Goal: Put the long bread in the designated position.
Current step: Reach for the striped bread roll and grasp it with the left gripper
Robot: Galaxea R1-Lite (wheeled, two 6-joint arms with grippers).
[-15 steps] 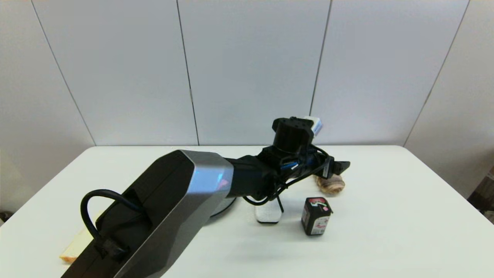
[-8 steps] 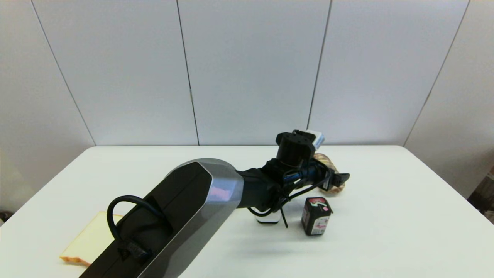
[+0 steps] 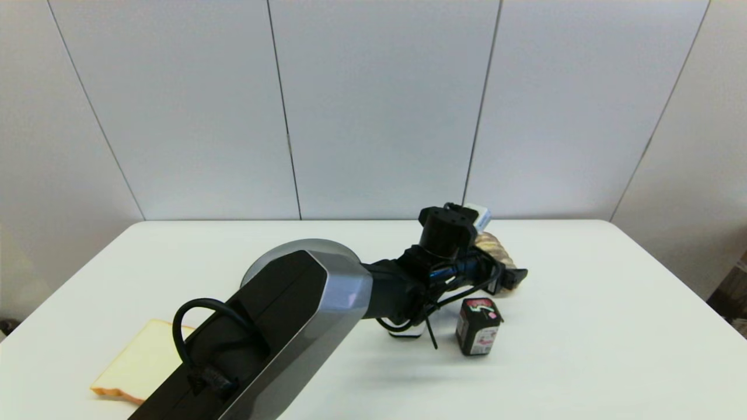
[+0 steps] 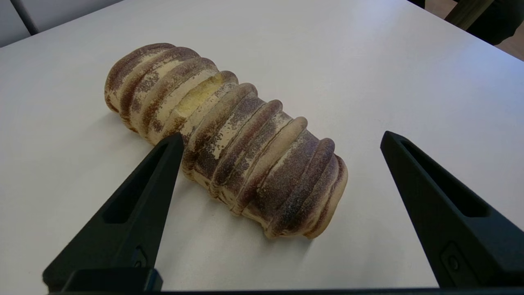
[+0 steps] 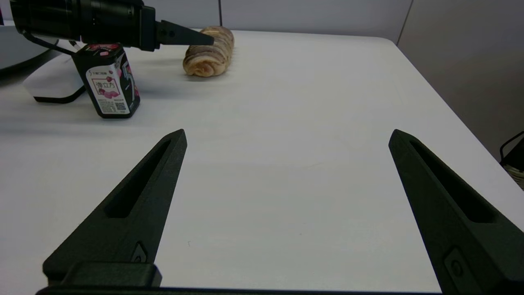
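Note:
The long bread (image 4: 229, 143), ridged in brown and tan bands, lies on the white table (image 4: 409, 73) at the far right of centre (image 3: 495, 244). My left gripper (image 4: 282, 139) is open and low over it, one finger on each side of the near half; the left finger (image 4: 163, 172) is close against the loaf's flank. In the head view the left gripper (image 3: 516, 276) covers part of the loaf. My right gripper (image 5: 286, 135) is open over bare table near the right front, and it sees the long bread (image 5: 211, 53) farther off. No mark shows the designated position.
A small dark carton (image 3: 478, 326) stands just in front of the bread, with a white remote (image 3: 407, 332) to its left. A dark-grey plate (image 3: 262, 265) sits behind my left arm. A toast slice (image 3: 137, 364) lies at the front left. The table's right edge (image 5: 450, 119) is close.
My left gripper has come down from above the loaf to straddle it. The forearm has dropped and shifted, uncovering more of the toast and the plate.

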